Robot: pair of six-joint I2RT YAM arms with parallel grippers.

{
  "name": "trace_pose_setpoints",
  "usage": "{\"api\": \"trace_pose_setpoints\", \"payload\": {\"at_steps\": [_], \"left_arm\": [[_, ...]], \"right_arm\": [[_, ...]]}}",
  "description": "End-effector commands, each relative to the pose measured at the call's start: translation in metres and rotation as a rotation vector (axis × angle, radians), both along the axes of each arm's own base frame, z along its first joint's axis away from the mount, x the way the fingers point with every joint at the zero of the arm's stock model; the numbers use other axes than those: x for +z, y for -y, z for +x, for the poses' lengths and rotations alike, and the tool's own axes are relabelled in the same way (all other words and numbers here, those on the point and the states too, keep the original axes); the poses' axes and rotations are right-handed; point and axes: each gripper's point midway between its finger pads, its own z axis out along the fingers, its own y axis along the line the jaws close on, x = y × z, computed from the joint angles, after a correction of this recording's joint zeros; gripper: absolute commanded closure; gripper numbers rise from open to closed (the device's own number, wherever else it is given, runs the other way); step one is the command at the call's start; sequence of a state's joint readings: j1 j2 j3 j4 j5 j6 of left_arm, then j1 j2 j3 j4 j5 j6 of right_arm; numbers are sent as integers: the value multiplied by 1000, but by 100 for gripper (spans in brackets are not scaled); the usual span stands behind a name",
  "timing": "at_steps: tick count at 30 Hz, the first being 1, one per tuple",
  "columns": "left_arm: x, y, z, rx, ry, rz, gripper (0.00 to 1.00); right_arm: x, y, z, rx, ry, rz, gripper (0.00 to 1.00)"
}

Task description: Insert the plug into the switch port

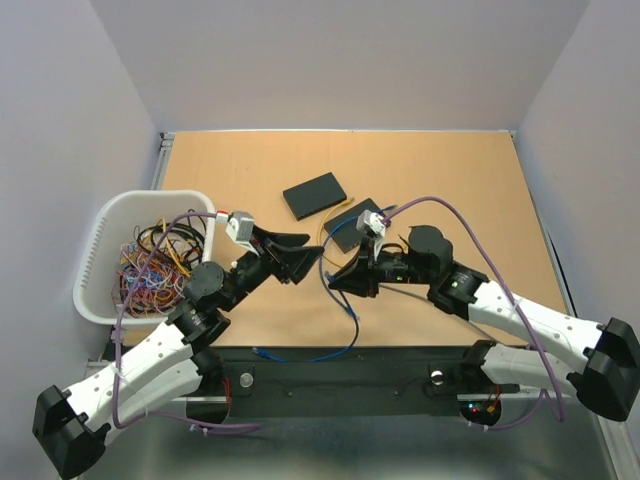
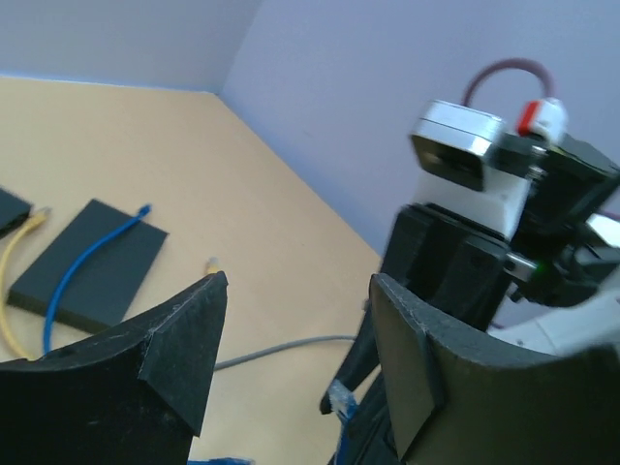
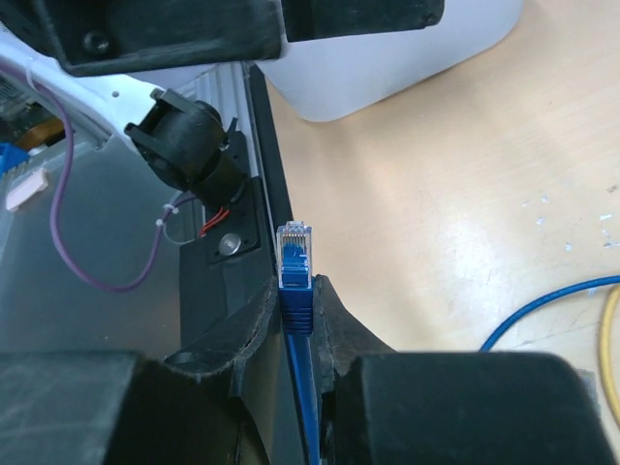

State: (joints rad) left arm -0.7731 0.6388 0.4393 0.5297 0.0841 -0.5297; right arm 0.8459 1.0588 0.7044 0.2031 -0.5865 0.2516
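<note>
My right gripper (image 1: 335,281) is shut on a blue cable's clear-tipped plug (image 3: 295,254), which sticks out past the fingertips (image 3: 334,305) above the table's front part. The blue cable (image 1: 349,322) hangs down and runs to the front rail. My left gripper (image 1: 312,246) is open and empty, just left of the right gripper. In the left wrist view the plug (image 2: 340,398) shows low between the open fingers (image 2: 189,329). One black switch (image 1: 314,194) lies at mid-table. A second switch (image 1: 347,230), with a yellow cable at it, sits partly under the right wrist.
A white basket (image 1: 100,225) full of tangled cables stands at the left edge. In the left wrist view a second blue cable (image 2: 92,257) lies across the nearer switch and a yellow cable (image 2: 8,291) lies beside it. A grey cable (image 2: 281,349) lies on the table.
</note>
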Motion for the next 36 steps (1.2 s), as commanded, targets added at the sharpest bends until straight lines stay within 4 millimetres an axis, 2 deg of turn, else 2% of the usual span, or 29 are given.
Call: {"api": "trace_pose_setpoints", "payload": {"at_steps": [1,3,6,8,9,13,21,25,29,32,34,36], "left_arm": [[33,21,-52,-287,243,-63,28],[42,23,-71,-372,311,-94,27],[41,23,-82,-426,340,-107,26],[39,23,-87,-447,353,-107,26],[39,23,-92,-471,366,-110,26],[39,24,-103,-527,392,-109,27],[39,21,-113,-561,404,-119,37],[42,20,-115,-565,406,-124,45],[42,22,-113,-568,392,-123,58],[43,22,-106,-535,365,-115,73],[49,20,-103,-505,367,-120,78],[47,19,-94,-458,339,-96,93]], "right_arm": [[35,0,-19,78,75,125,99],[50,1,-30,143,108,176,100],[70,1,-45,237,147,224,100],[77,1,-53,294,155,236,100],[84,0,-54,307,166,250,99],[95,0,-57,333,178,269,100],[107,-4,-53,323,187,299,100],[108,-7,-50,319,179,302,100],[107,-9,-47,304,177,309,100],[104,-11,-44,290,170,306,100],[101,-11,-43,282,164,302,100],[98,-10,-40,256,161,302,99]]}}
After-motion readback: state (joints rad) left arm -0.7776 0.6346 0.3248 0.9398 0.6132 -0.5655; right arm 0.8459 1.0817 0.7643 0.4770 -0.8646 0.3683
